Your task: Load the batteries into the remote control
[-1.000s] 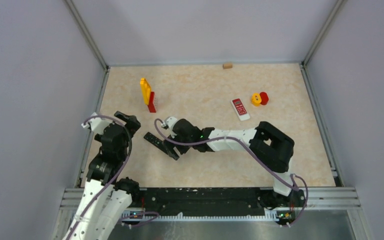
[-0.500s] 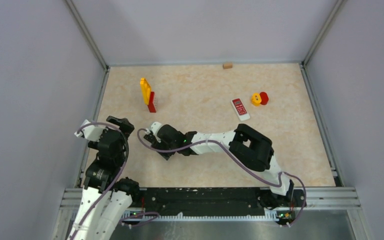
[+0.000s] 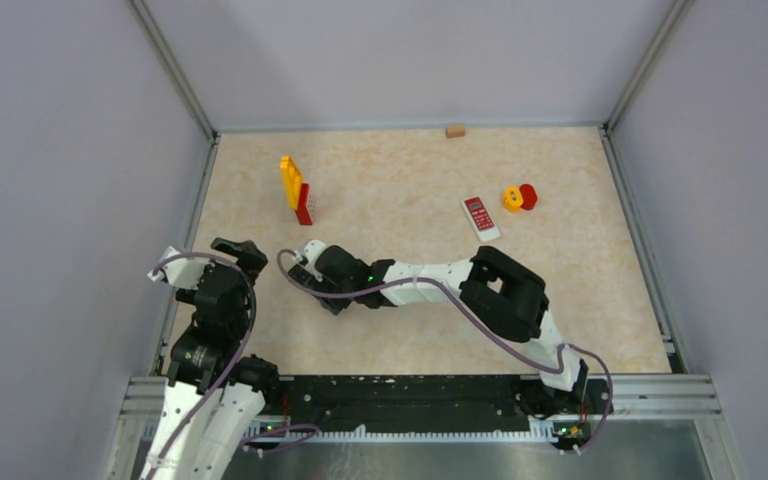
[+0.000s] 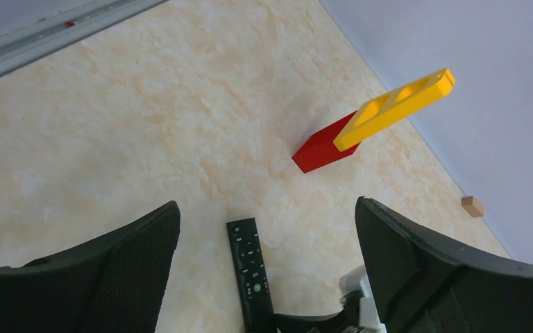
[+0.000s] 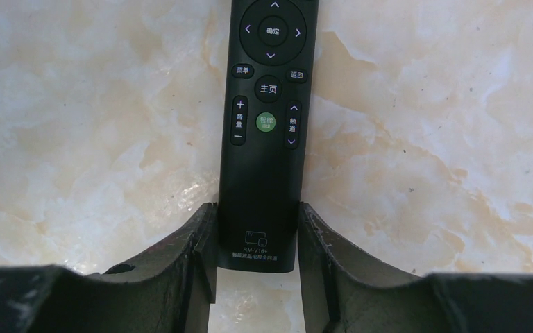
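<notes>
Risk first. The right gripper [image 5: 257, 211] has only the very tail of the black remote [image 5: 262, 139], at the printed label, and nearly the whole body sticks out ahead of the fingers. Lift from there and, as I judge it, the long free end sags or swivels between the pads. The smooth plastic edges make a slip likely.

Second worry: the buttons face up, so the battery door is presumably on the underside, against the table [image 5: 423, 139]. You need a flip or a handover before loading, and a loose pinch won't survive either.

Grip: the right jaws are closed in on the remote's two long edges, pads flush to both sides. How firmly they hold, you cannot tell. The left gripper [image 4: 265, 207] gapes wide with nothing in it.

Position: the remote lies flat on the arms' side of the red-and-yellow block stack [image 4: 368, 125], well apart from it, with its top end pointing roughly towards the stack. No batteries show in any view, so find them first. A small red-and-white remote [image 3: 479, 217] lies well off to the stack's right in the top view. Don't confuse the two.
</notes>
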